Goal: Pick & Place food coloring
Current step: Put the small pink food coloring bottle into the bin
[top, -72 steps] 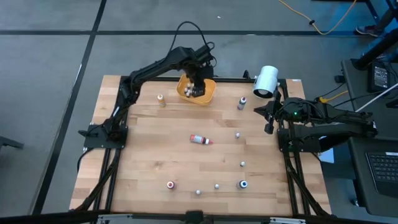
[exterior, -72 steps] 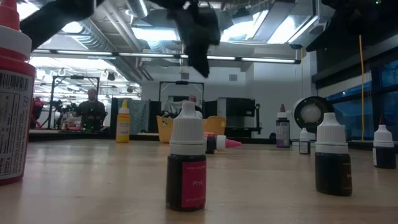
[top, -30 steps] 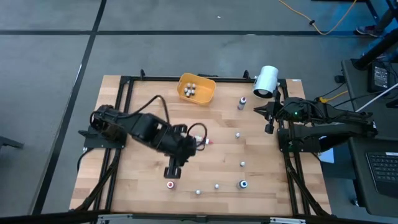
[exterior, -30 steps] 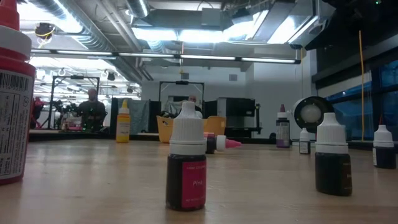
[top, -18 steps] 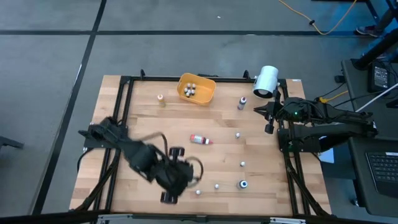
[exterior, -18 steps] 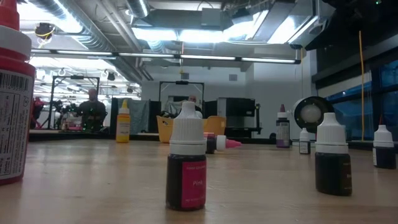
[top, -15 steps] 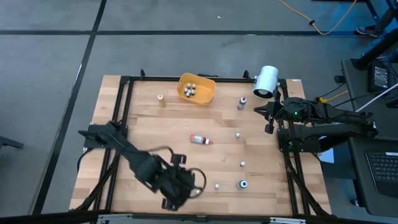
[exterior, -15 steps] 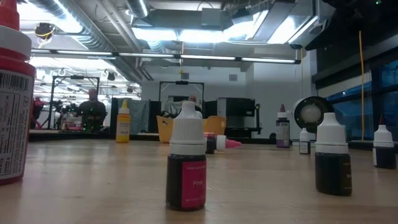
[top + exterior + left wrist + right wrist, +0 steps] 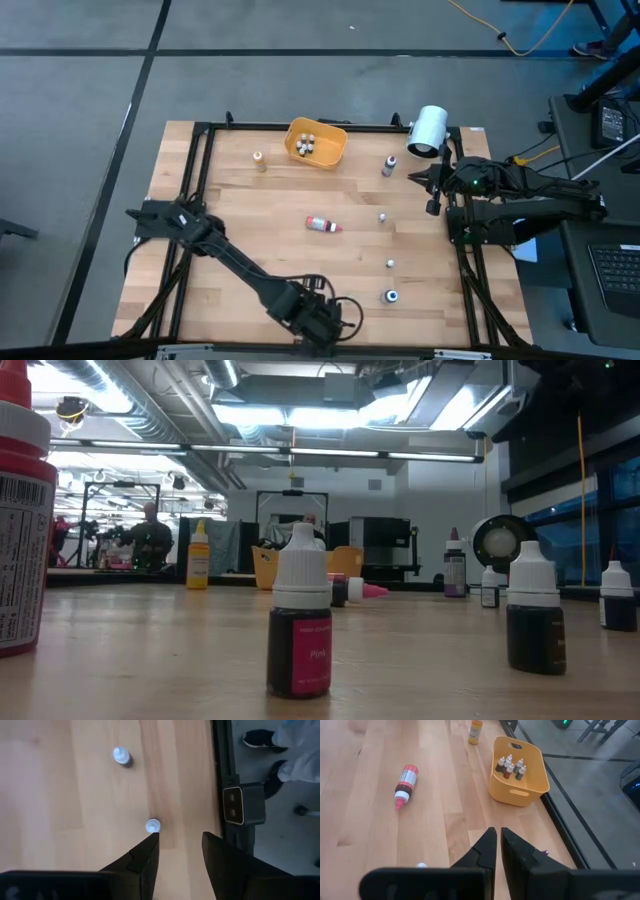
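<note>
Reaching out to the near edge of the table, the left gripper hangs with its fingers partly parted and nothing between them — a white-capped bottle stands just ahead of its left fingertip, another further on. This looks like the approach to the next pick; the gripper likely needs to centre over that cap, then descend and close. Further along, a red-capped bottle lies mid-table, and the orange bowl at the far edge already holds several bottles. At the right edge, the right gripper waits, fingers pressed together, empty.
</note>
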Action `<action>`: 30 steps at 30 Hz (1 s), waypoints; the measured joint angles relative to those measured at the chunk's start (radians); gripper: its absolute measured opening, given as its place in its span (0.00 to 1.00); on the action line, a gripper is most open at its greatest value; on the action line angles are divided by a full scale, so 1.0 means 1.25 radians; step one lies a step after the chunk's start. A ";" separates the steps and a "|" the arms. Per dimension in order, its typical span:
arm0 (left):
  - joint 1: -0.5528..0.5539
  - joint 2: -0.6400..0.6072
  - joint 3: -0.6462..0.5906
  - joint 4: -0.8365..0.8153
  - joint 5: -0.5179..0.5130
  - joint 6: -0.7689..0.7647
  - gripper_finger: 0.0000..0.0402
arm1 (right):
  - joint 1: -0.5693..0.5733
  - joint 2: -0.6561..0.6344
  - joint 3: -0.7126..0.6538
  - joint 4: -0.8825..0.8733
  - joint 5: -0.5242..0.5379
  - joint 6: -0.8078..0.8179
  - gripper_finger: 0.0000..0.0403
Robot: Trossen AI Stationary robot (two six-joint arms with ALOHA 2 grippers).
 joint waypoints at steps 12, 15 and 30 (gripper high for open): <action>0.035 0.060 0.000 0.026 0.056 -0.074 0.53 | 0.000 0.000 0.000 -0.016 0.000 -0.002 0.07; 0.036 0.081 0.000 0.038 0.079 -0.079 0.58 | 0.000 0.000 0.000 -0.028 0.000 -0.003 0.07; 0.044 0.120 0.001 -0.008 -0.014 -0.140 0.61 | 0.000 0.000 0.000 -0.056 -0.014 -0.007 0.07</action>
